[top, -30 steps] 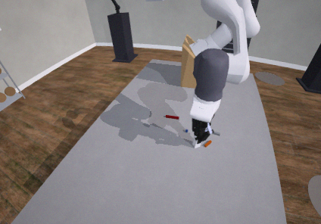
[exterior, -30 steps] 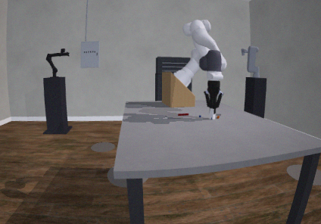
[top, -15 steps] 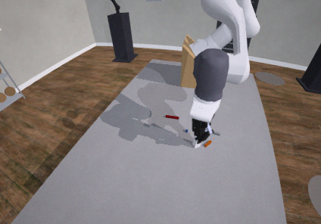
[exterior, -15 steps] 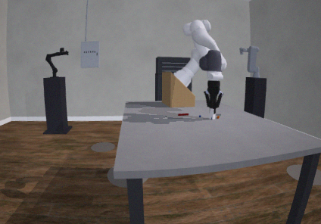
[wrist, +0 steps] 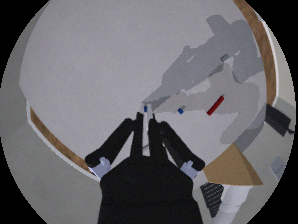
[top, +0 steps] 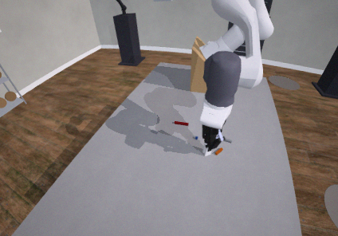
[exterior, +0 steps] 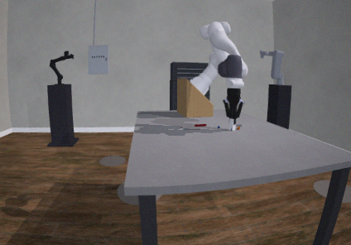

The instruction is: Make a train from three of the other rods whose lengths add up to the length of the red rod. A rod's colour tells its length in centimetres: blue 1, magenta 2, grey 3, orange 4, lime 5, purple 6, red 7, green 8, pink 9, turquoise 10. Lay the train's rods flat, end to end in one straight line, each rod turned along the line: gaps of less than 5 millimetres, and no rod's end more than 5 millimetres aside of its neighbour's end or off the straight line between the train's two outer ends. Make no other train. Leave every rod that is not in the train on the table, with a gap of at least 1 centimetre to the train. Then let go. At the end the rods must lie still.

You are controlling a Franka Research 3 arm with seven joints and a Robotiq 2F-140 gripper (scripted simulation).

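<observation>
The red rod [top: 180, 123] lies flat on the grey table; it also shows in the wrist view [wrist: 214, 104]. A blue rod [top: 196, 138] lies between it and my gripper [top: 209, 150]. The gripper points straight down with its tips at the table top. In the wrist view its fingers [wrist: 147, 117] are nearly together, and a second small blue rod [wrist: 147, 106] sits at their tips, mostly hidden. An orange rod [top: 218, 151] lies right beside the fingertips on the right. A grey rod [top: 227, 140] lies just behind the orange one. I see no magenta rod.
A tan wedge-shaped block [top: 198, 66] stands at the back of the table near the arm's base. The table's right edge [top: 284, 150] is some way off. Dark pedestals stand on the floor around the table.
</observation>
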